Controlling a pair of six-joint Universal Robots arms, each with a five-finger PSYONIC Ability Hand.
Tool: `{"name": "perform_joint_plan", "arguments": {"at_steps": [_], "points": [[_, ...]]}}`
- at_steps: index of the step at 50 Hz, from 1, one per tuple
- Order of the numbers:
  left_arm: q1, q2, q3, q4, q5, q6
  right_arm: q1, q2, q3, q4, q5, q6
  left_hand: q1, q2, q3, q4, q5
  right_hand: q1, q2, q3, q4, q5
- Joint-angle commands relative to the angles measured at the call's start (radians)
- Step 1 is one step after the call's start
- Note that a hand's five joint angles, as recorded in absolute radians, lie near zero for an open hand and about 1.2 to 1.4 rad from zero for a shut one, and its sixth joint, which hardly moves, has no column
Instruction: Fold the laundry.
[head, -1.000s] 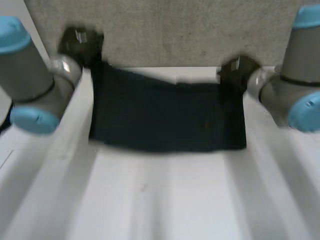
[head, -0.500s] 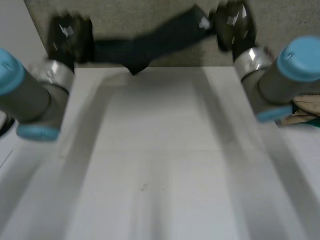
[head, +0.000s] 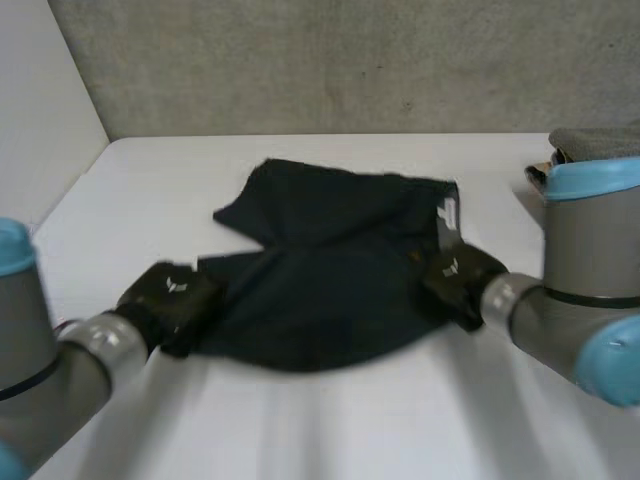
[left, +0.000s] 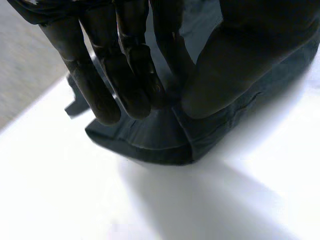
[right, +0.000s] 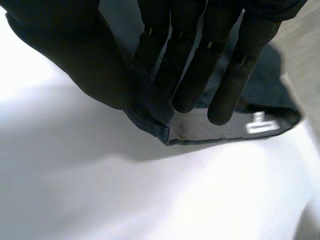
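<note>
The cloth (head: 330, 260) is lying rumpled on the table (head: 330, 430), toward the far middle, with its far left part bunching inward. The left hand (head: 170, 295) is holding the near left corner and the right hand (head: 458, 272) the near right corner, both still a little above the table. Judged from this, the laying-out step is ending and no fold is being made yet. The next move is calling for a flat, squared cloth: drawing the near edge taut and smoothing the bunched far side before folding. The head view is giving the cloth's outline but is hiding the fingers. The left wrist view is showing the hem (left: 150, 145) pinched between fingers (left: 127, 75) and thumb (left: 235, 70). The right wrist view is showing the same pinch, with a white label (right: 259, 125) lying just beside the fingertips.
</note>
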Motion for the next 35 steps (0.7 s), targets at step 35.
{"name": "perform_joint_plan", "arguments": {"at_steps": [35], "points": [[-0.121, -0.874, 1.146, 0.277, 0.021, 0.137, -0.047, 0.282, -0.188, -0.624, 0.250, 0.044, 0.275, 0.199, 0.202, 0.195, 0.217, 0.326, 0.213, 0.211, 0.199, 0.222]]}}
